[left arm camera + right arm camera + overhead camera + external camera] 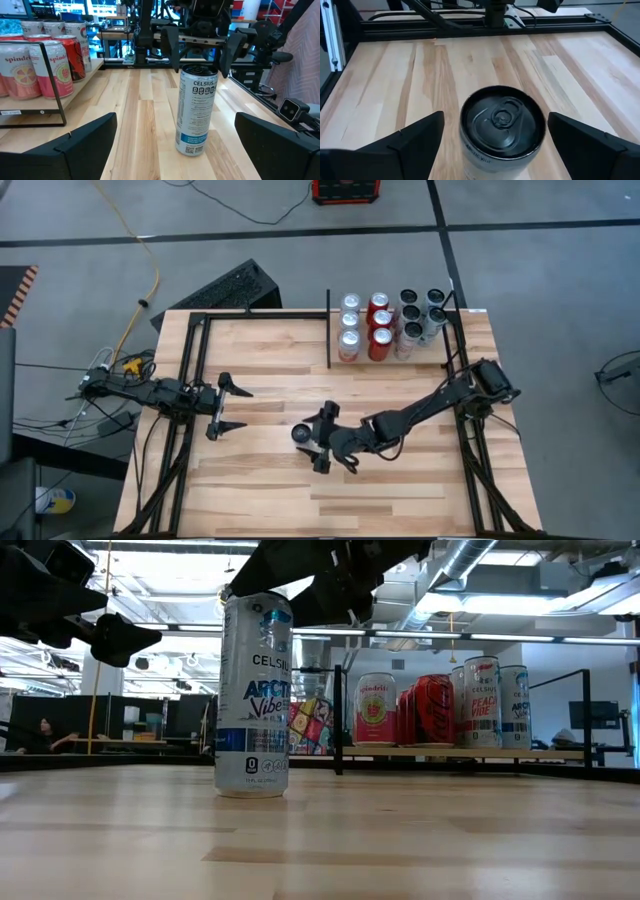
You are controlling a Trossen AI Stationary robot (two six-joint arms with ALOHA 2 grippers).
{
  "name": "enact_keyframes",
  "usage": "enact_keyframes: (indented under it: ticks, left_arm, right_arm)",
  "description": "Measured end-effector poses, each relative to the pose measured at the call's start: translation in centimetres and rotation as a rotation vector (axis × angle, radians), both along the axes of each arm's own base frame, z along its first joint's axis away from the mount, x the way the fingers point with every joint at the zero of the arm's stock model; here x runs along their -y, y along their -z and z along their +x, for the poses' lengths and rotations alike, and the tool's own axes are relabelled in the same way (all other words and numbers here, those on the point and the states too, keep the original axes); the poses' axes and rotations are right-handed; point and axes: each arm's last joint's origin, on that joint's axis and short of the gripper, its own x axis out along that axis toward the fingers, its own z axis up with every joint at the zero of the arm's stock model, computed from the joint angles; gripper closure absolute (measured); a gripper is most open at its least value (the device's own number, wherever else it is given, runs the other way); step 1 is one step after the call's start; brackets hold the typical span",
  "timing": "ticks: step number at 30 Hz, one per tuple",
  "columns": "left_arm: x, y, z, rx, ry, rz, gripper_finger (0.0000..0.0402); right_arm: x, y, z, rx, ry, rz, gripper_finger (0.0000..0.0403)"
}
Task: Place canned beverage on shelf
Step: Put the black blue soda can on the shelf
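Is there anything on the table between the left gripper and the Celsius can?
No. In the high view, only bare wood lies between the open left gripper and the Celsius can; the left wrist view agrees.

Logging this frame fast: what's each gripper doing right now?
Left gripper: open, holding nothing, waiting at the table's left.
Right gripper: open around the top of the Celsius can, not clamped.

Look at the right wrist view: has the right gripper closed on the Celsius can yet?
No: the right gripper hangs open above the upright Celsius can, its fingers clear of both sides.
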Motion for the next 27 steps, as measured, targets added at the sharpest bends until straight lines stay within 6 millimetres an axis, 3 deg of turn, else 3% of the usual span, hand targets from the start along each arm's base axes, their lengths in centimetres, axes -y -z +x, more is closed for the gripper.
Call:
enact_keyframes:
  ticks: [16,22,27]
  left_arm:
    - [0.0,0.0,0.0,0.000,0.000,0.000,0.0010]
    - [0.0,0.0,0.0,0.001,0.000,0.000,0.0010]
    - [0.0,0.0,0.0,0.000,0.000,0.000,0.0010]
  right_arm:
    - [0.2,0.0,0.0,-0.001,0.006,0.003,0.0055]
    - [-0.1,2.6,1.0,-0.023,0.005,-0.006,0.0062]
    - [-0.2,2.5,1.1,-0.010,0.003,-0.010,0.0062]
